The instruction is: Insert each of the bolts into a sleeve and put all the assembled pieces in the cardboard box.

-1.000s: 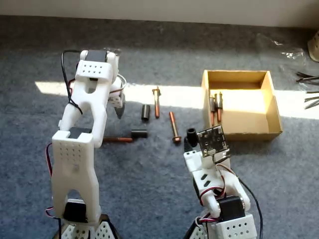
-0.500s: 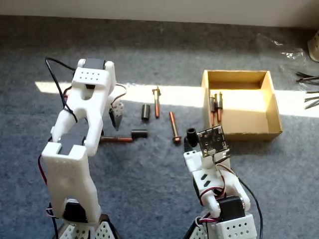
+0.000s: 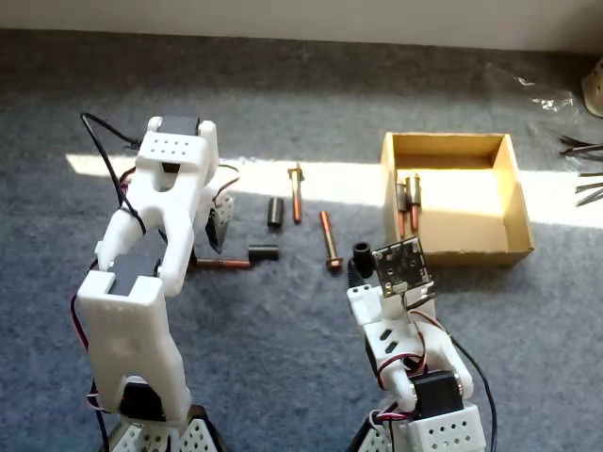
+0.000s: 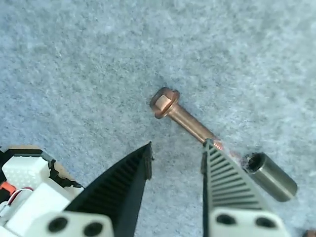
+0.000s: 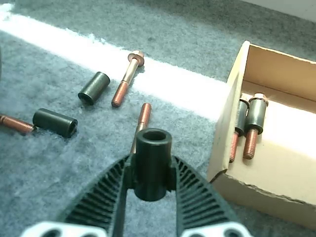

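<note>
High view, three loose bolts (image 3: pixel 297 193) (image 3: pixel 328 240) (image 3: pixel 221 265), two loose sleeves (image 3: pixel 274 212) (image 3: pixel 263 252) (seemingly two boxed assemblies (image 3: pixel 400 205) (image 3: pixel 414 198)), right hand (image 5: pixel 151 167) holding sleeve (image 5: pixel 153 145), left hand (image 4: pixel 175 148) part open.

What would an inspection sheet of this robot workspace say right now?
Surface: grey carpet, sunlit strip across it.
Job's things: three loose bolts, two loose sleeves on carpet; two assembled pieces in the cardboard box.
Clutter: metal tools and clear plastic wrap, far right.
Claws: left claw open above a bolt; right claw shut on a sleeve.
Cables: black cable looping off left arm.
Surroundings: pale wall along the far edge.
</note>
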You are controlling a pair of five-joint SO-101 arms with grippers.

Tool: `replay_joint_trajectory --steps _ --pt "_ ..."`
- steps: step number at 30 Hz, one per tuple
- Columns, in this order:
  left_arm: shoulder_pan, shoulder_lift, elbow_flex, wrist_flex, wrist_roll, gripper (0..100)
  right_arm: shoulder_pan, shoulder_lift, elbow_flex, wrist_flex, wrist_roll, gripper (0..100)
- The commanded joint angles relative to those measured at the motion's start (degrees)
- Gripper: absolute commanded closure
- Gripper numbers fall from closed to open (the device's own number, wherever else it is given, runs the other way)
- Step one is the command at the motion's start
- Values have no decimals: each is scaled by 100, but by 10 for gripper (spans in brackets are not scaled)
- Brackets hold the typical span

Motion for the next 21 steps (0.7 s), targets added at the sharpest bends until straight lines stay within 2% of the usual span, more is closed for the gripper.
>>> replay_joint_trajectory --steps 1,4,7,12,18,21 --pt "101 -312 -40 53 70 839 40 -57 -31 -163 62 995" --pt "48 -312 75 62 246 839 40 -57 -31 -163 62 995" --pt "-22 -312 312 35 1099 838 40 -57 -31 -163 62 995" --pt "-75 -312 497 44 1389 839 40 -57 -31 -163 62 995" --pt "-92 -312 497 26 2171 836 40 -57 -31 -163 62 995" --pt "-92 -312 514 -299 2277 836 40 -57 -31 -163 62 995"
